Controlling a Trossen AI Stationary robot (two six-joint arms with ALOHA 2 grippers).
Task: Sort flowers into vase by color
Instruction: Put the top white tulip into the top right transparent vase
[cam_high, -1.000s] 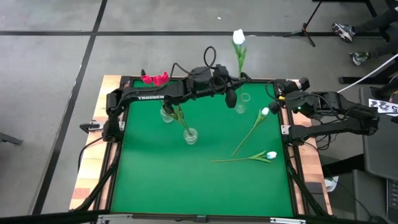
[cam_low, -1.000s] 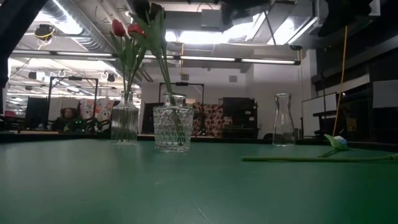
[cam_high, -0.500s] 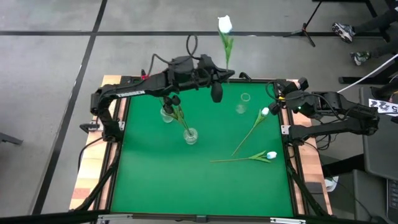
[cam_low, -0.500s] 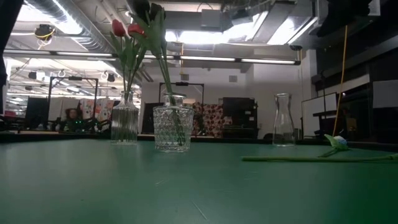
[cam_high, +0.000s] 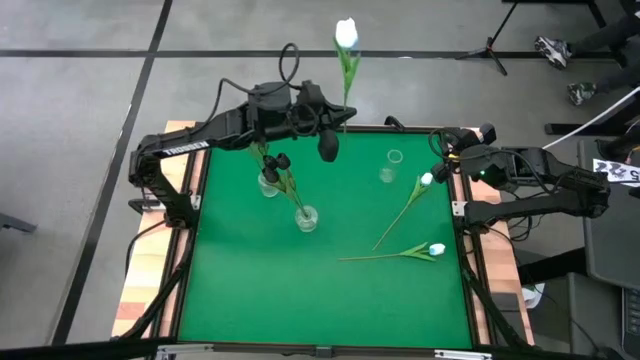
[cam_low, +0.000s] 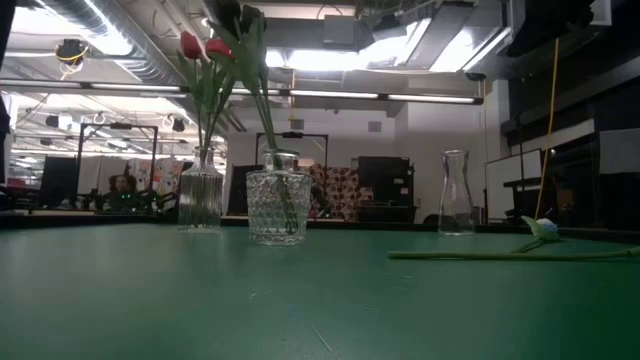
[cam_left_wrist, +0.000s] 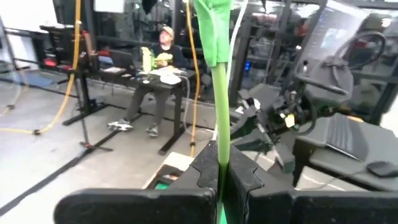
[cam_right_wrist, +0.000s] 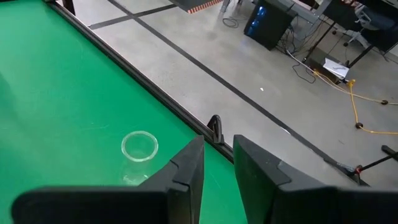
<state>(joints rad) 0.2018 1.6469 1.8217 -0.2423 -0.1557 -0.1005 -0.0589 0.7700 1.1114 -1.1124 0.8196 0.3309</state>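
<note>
Now the green worktop (cam_high: 250, 290) carries three glass vases, and the left arm has swung farther toward its own side. Its left gripper (cam_left_wrist: 219, 177) stays clamped on the stem of a white tulip (cam_high: 346, 35) held upright near the far edge. Parked at the right edge, the right gripper (cam_right_wrist: 216, 163) stands slightly apart, empty. Two white tulips (cam_high: 436, 249) lie unmoved.
</note>
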